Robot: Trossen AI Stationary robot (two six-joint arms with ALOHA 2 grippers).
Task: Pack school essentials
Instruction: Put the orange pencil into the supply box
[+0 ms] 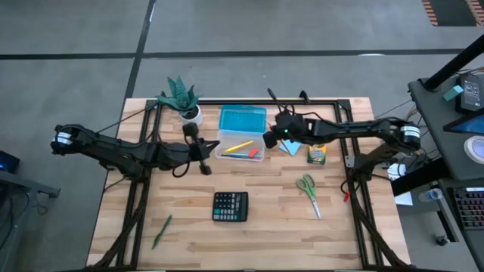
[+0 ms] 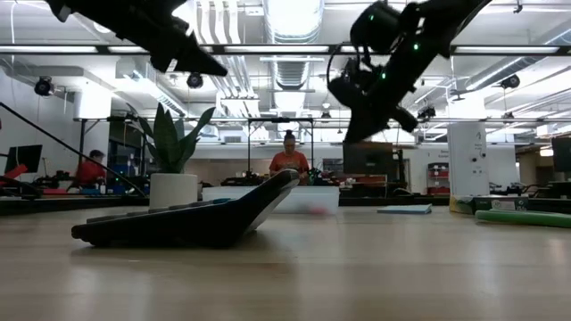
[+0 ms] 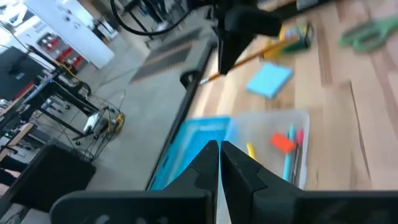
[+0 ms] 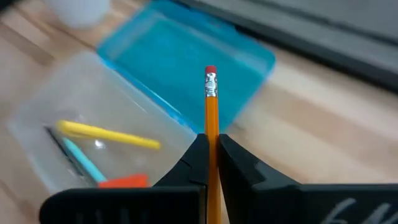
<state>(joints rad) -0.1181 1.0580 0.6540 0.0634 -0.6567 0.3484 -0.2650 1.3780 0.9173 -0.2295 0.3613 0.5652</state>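
Case (image 1: 240, 143) mid-table behind calculator (image 1: 230, 206) — scissors (image 1: 308, 192) to the right, pen (image 1: 162, 230) front-left.

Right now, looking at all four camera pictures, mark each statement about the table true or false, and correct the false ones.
1. The right pincer grips an orange pencil. True.
2. The green-handled scissors lie inside the clear box. False: they lie on the table, outside it.
3. A yellow pencil lies in the clear box. True.
4. The calculator sits on the blue lid. False: it lies on the bare table, nearer the front.
5. The left pincer holds the green pen. False: it is shut on nothing; the pen lies on the table.
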